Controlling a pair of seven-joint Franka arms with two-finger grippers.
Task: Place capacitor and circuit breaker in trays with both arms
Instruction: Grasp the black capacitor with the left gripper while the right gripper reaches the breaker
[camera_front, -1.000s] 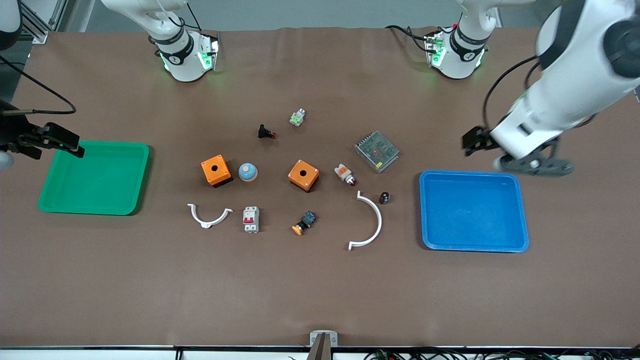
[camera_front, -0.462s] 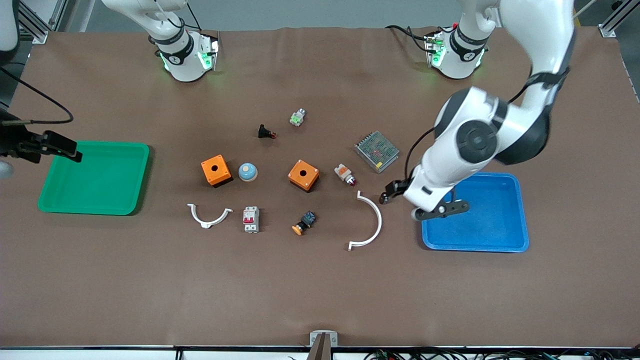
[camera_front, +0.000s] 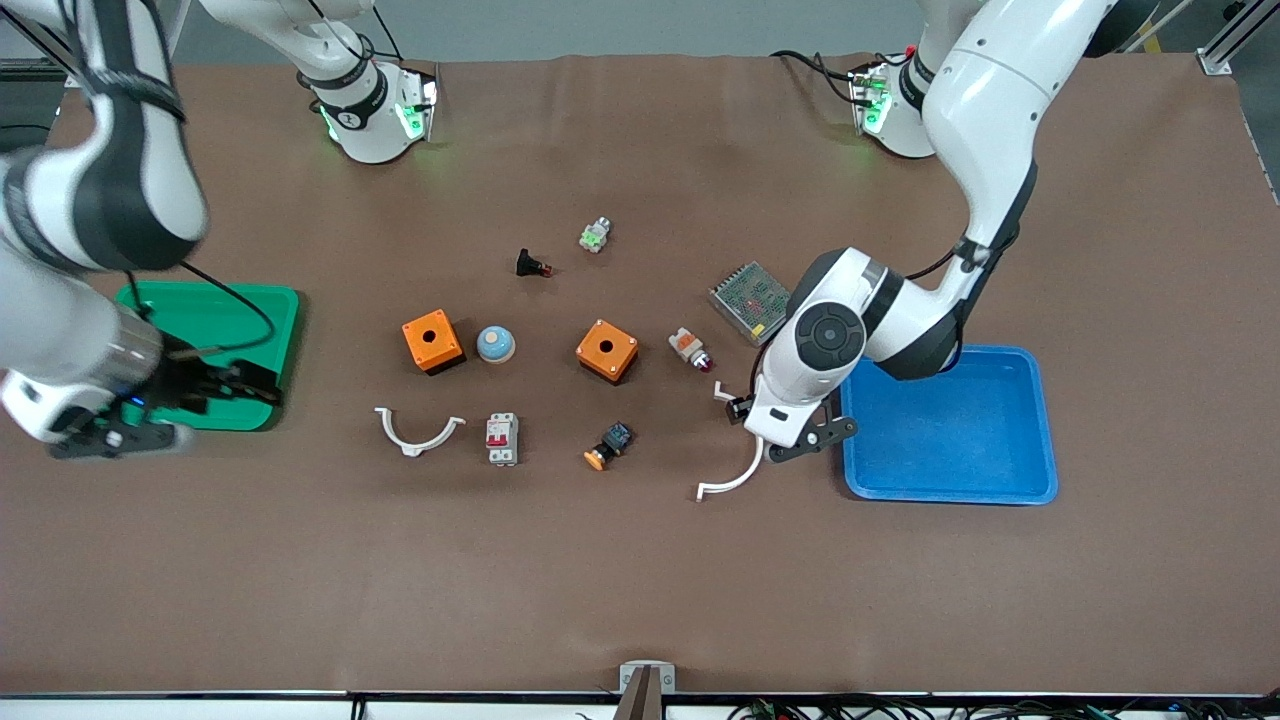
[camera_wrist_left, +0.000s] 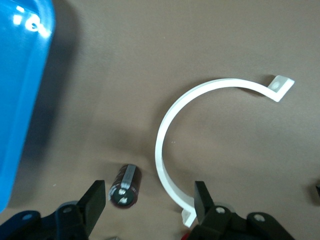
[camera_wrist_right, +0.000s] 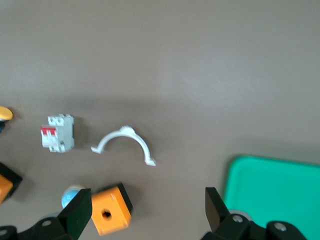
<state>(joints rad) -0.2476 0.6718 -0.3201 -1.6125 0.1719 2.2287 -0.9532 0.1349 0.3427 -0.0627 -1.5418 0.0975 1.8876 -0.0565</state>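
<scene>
The capacitor (camera_wrist_left: 125, 186), a dark stubby cylinder, lies on the brown mat beside the large white curved clip (camera_wrist_left: 170, 150). My left gripper (camera_wrist_left: 150, 202) is open low over it, with the capacitor between the fingers, close to one of them. In the front view the left gripper (camera_front: 740, 406) covers the capacitor. The circuit breaker (camera_front: 502, 438), white with red levers, lies on the mat; it also shows in the right wrist view (camera_wrist_right: 57, 133). My right gripper (camera_front: 245, 385) is open and empty over the green tray's (camera_front: 255, 310) corner nearest the parts.
A blue tray (camera_front: 1045, 430) lies beside the left gripper. Two orange boxes (camera_front: 432, 341) (camera_front: 607, 350), a blue dome (camera_front: 495, 344), a small white clip (camera_front: 418, 432), an orange-capped button (camera_front: 608, 445), a white-and-orange part (camera_front: 690, 348), a mesh-covered box (camera_front: 752, 295) and a black button (camera_front: 533, 265) lie mid-table.
My left arm swung in from the table's end, over the blue tray, and came down over the capacitor. My right arm moved in over the green tray toward the parts.
</scene>
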